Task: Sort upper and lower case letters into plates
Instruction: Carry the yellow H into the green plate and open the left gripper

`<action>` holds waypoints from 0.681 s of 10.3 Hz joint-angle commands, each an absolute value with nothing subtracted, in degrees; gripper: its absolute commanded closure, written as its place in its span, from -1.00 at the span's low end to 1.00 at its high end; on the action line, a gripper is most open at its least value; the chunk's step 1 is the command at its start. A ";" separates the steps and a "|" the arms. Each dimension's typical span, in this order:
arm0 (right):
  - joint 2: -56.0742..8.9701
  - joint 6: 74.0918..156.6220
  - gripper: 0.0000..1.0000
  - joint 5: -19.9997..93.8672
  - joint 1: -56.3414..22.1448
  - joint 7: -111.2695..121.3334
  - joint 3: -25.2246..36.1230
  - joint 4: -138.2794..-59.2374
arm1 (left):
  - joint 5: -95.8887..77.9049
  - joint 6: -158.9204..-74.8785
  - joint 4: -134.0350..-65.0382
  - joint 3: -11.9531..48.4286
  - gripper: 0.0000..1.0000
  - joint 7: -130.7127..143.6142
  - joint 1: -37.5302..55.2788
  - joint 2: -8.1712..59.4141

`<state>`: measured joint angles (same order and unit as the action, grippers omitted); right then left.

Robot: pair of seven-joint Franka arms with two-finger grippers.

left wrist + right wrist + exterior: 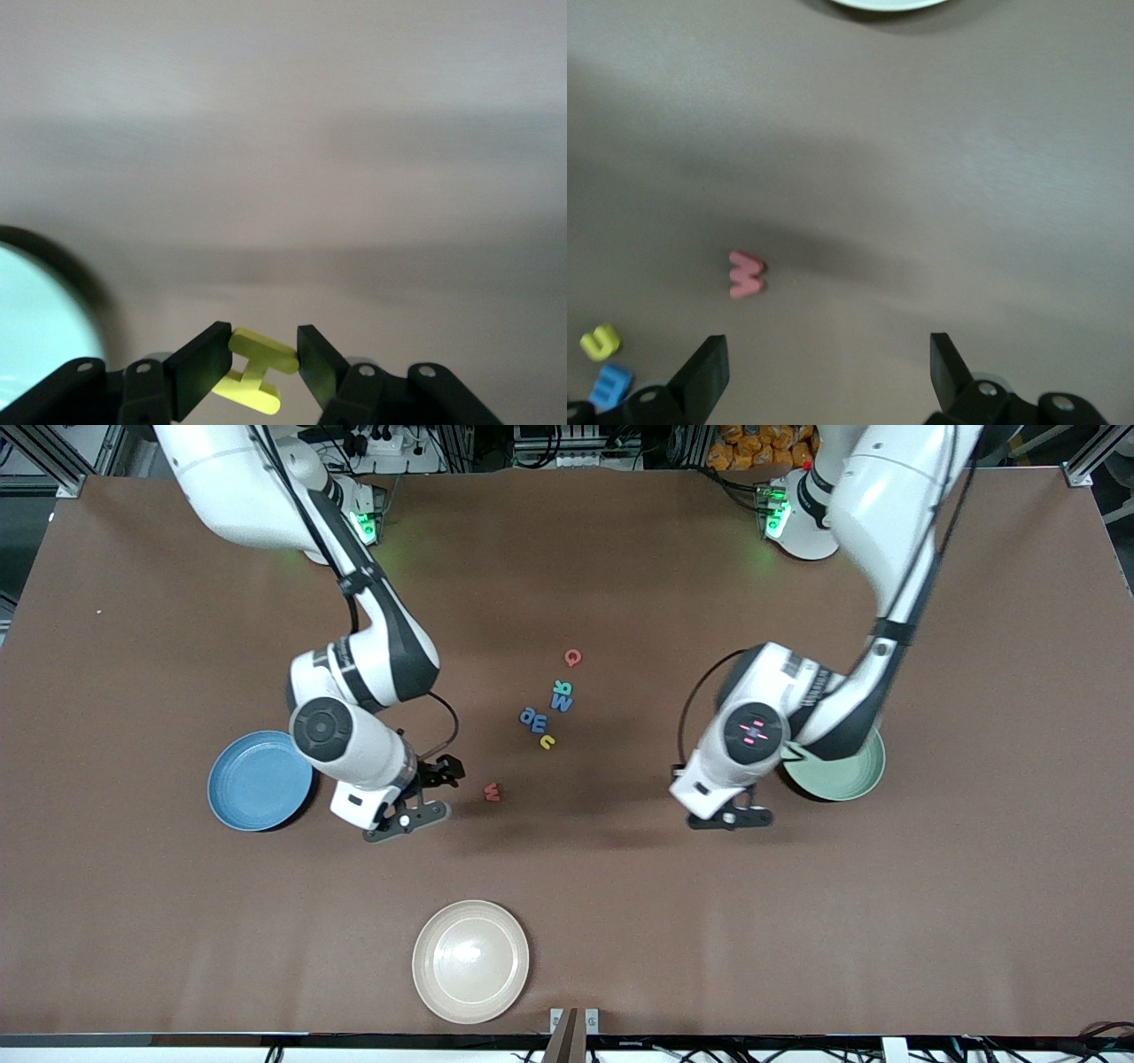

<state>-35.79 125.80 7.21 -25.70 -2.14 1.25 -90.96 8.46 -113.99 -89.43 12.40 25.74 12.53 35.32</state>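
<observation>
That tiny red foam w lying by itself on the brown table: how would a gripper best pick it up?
Probably straight down from above, fingers pinching two opposite outer edges. The small red foam letter w lies flat on the brown table, apart from the other letters, so only its thin rim offers any hold. The open right gripper hovers over the table beside it; the left gripper pinches a yellow foam H the same way.

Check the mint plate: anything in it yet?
The mint green plate shows only a bare crescent; the left arm covers the rest, so its contents are unknown. The left gripper holds a yellow H.
</observation>
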 commanded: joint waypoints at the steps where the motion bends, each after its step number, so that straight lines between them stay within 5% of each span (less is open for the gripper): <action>1: -40.95 125.77 -1.00 7.65 -28.73 -6.58 1.58 -85.43 | 7.47 -111.97 -92.27 13.01 1.00 13.23 4.52 34.45; 7: -45.17 131.92 -1.00 7.21 -31.11 -8.26 1.67 -85.78 | 8.35 -121.79 -106.40 13.01 0.98 10.02 -2.55 32.88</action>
